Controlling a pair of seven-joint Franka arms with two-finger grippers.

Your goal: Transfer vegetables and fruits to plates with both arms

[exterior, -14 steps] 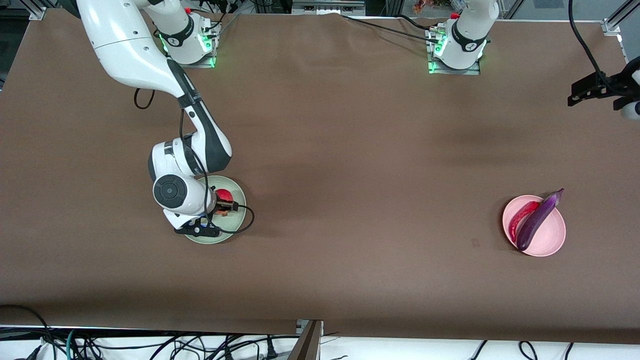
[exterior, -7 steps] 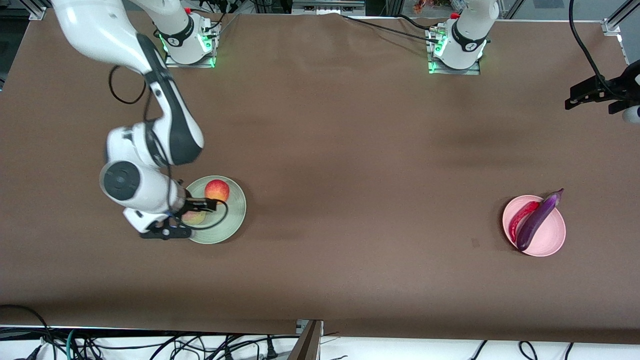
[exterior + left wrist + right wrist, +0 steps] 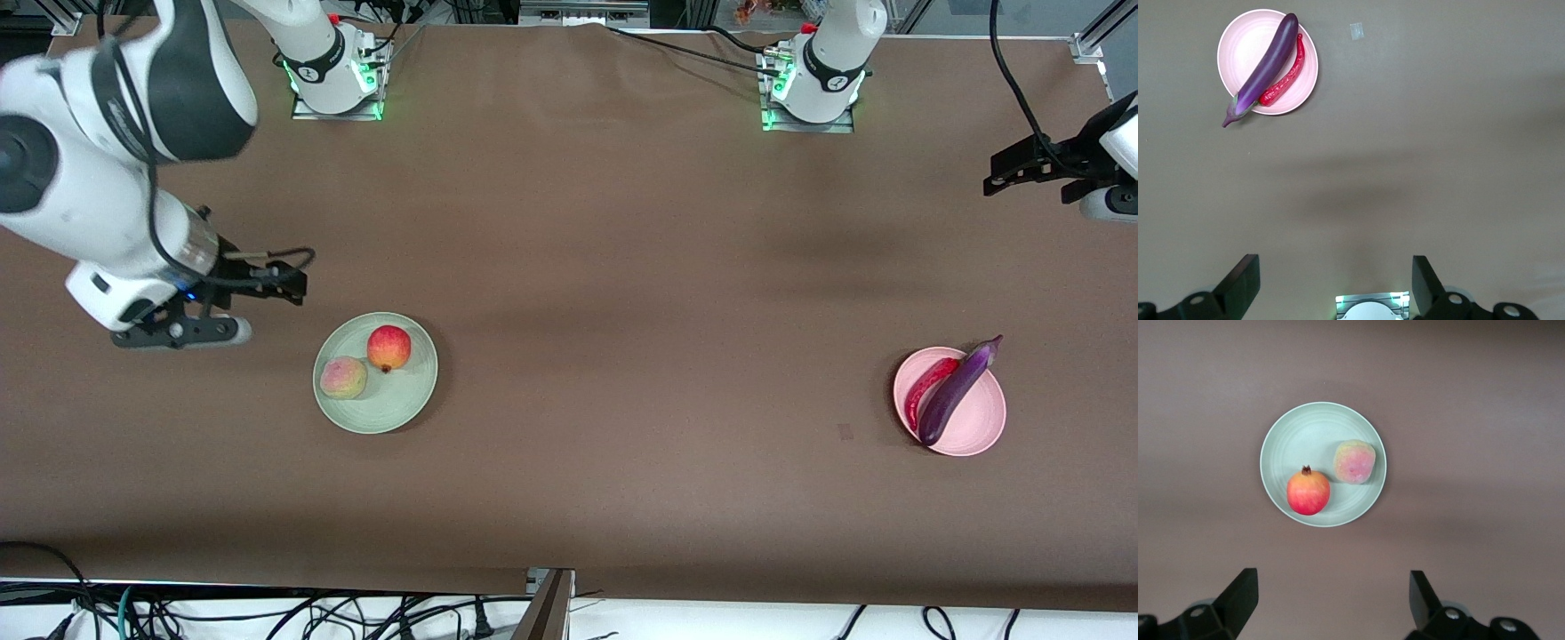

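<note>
While both arms hang high over the brown surface [image 3: 569, 356], the right pincer [image 3: 289, 283] at the frame's left edge and the left pincer [image 3: 1005, 173] at upper right gape wide, holding nothing. Peach [image 3: 343, 378] and red fruit [image 3: 388, 348] sit just apart on the green plate [image 3: 400, 409], lower left of centre. Eggplant [image 3: 956, 394] and chili [image 3: 925, 387] lie side by side on the pink plate [image 3: 982, 418], lower right.

white arms [image 3: 107, 204], dark grey joints, black cables, black claws.
</note>
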